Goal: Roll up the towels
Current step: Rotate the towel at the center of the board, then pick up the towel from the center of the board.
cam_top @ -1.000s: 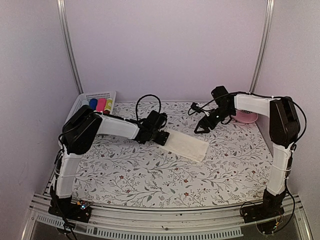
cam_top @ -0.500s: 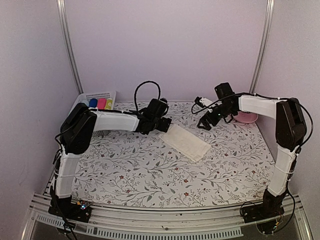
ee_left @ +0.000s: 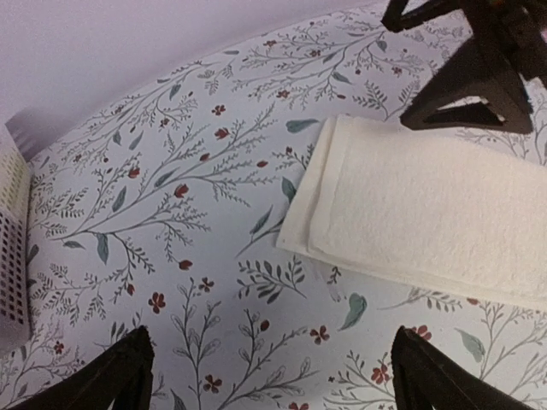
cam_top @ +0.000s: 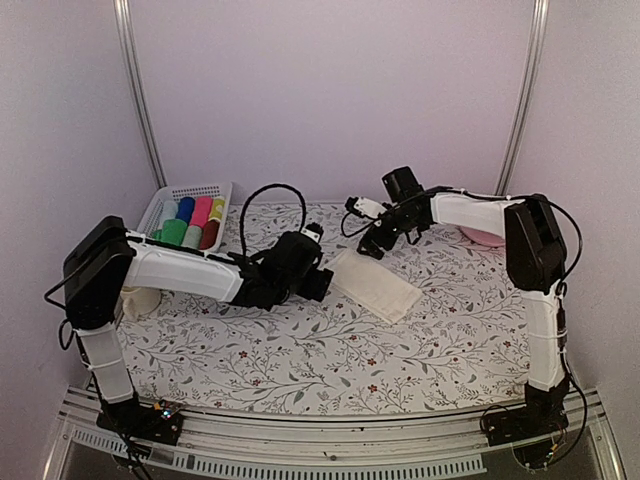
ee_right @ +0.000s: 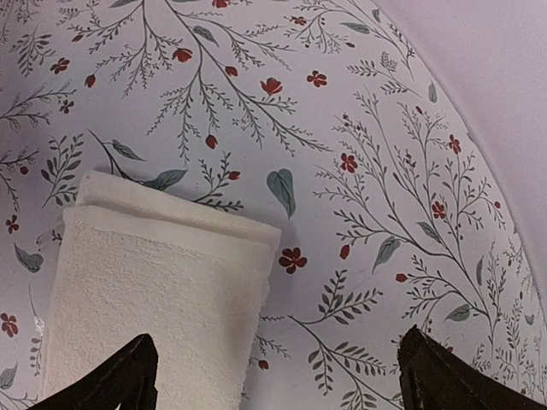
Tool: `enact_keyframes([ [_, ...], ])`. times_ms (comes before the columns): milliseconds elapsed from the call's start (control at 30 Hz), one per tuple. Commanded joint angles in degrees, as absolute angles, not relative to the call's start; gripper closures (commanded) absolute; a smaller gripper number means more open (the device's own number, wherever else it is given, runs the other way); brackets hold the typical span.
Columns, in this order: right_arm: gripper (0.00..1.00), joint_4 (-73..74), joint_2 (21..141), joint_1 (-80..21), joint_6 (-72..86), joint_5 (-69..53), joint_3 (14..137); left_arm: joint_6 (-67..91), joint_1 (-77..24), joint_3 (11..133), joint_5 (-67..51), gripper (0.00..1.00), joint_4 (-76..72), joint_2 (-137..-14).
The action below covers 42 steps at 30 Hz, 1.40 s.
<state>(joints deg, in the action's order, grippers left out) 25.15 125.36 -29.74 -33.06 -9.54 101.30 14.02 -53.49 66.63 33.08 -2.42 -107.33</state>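
A: What's on the counter (cam_top: pixel 300 350)?
B: Floral-print top, w/ a cream towel (cam_top: pixel 375 285) lying flat near the middle, set diagonally (folded, layered edge showing at its far-left end).
A: Anything else directly on it?
B: White basket (cam_top: pixel 200 190) in the far-left corner, and a pink dish (cam_top: pixel 485 238) far right, by the wall. Also a pale lump (cam_top: pixel 140 300) at the left edge, partly hidden, can't tell what it is.
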Motion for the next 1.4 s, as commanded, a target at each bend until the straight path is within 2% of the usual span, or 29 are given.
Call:
enact_keyframes([
  [0, 0.01, 22.83, 130.24, -31.78, -32.68, -5.98, 104.96, 18.96, -57.24, 62.05, 37.91, 0.03, -2.07, -103.83],
  [333, 0.01, 19.87, 142.66, -31.92, -28.04, 7.96, 111.53, 19.25, -63.32, 56.47, 43.6, 0.03, -2.96, -101.47],
  [467, 0.01, 19.86, 144.01, -29.44, -26.28, 9.45, 113.15, 14.82, -64.52, 54.59, 41.85, 0.03, -6.2, -101.3],
  [633, 0.01, 20.38, 143.82, -26.46, -25.12, 7.36, 113.29, 5.81, -64.8, 52.11, 34.18, 0.03, -12.91, -100.4],
  [900, 0.01, 26.73, 134.16, -25.17, -25.73, 2.31, 115.6, -17.24, -64.32, 47.67, 20.59, 0.03, -27.81, -99.72],
  [1033, 0.01, 28.87, 126.89, -22.39, -24.78, -0.49, 115.12, -26.19, -62.35, 51.1, 12.8, 0.03, -28.4, -102.25],
  [1167, 0.01, 29.43, 117.85, -17.98, -23.06, -7.21, 108.63, -35.02, -60.33, 55.81, 4.72, 0.03, -27.2, -106.44],
  [1367, 0.01, 29.59, 105.34, -13.85, -22.76, -13.65, 96.27, -43.34, -57.24, 67.58, -2.77, 0.19, -17.7, -116.33],
])
